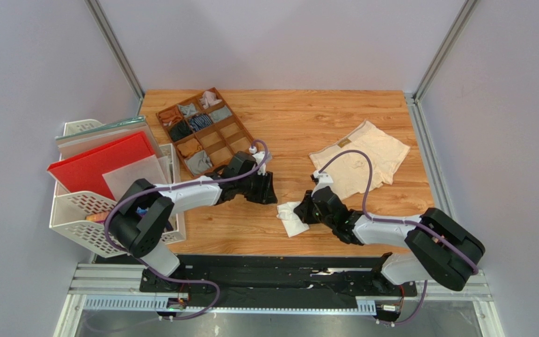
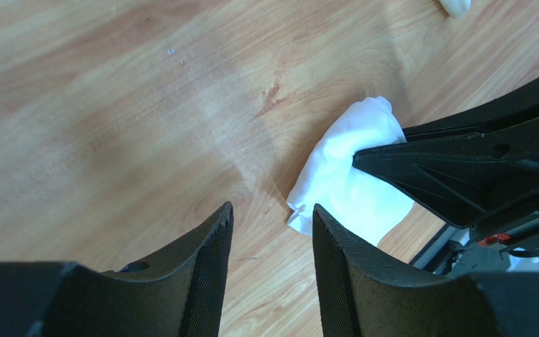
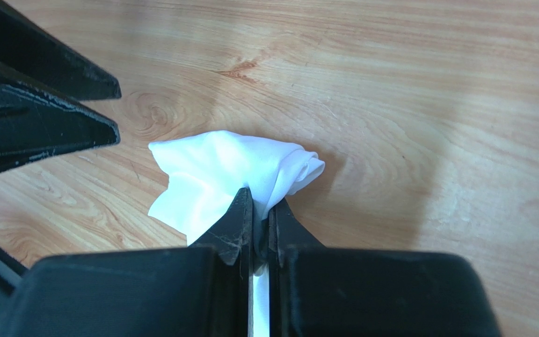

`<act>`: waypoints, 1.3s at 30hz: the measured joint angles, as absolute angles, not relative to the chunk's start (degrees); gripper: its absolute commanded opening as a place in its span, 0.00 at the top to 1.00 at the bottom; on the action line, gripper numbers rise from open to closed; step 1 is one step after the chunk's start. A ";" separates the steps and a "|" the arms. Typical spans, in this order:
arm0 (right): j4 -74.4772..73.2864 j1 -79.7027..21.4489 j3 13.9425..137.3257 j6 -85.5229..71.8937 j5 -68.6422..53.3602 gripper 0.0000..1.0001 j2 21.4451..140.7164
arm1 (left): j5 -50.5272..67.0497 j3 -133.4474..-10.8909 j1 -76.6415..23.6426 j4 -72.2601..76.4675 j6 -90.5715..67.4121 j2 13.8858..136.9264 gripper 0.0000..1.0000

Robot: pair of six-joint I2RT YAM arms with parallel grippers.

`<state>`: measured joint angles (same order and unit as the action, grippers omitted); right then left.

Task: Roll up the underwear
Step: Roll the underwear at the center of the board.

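The right gripper (image 3: 255, 200) pinches the bunched white underwear (image 3: 230, 161) at the near middle of the table (image 1: 307, 119), apparently anchoring it for rolling. The left gripper (image 2: 272, 210) hovers just beside, jaws parted and empty. The cream underwear (image 1: 360, 160) lies flat beyond.

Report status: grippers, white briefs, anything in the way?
Right gripper shut on the bunched white cloth briefs. Left gripper open, empty, just beside them. Cream-beige cloth briefs spread out farther back. Nothing blocking.
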<state>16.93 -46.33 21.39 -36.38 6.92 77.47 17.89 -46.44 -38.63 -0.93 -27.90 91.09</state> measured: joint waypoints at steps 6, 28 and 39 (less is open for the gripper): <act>16.10 -49.25 21.37 -40.82 13.50 1.00 77.47 | 18.79 -42.37 -39.20 3.79 -35.81 91.31 0.48; 12.67 -54.15 20.51 -47.27 24.05 1.00 75.20 | 21.50 -38.74 -43.16 14.79 -47.55 96.57 0.68; 12.21 -54.26 20.51 -47.37 24.10 0.76 75.00 | 22.44 -38.85 -44.12 17.61 -48.69 98.91 1.00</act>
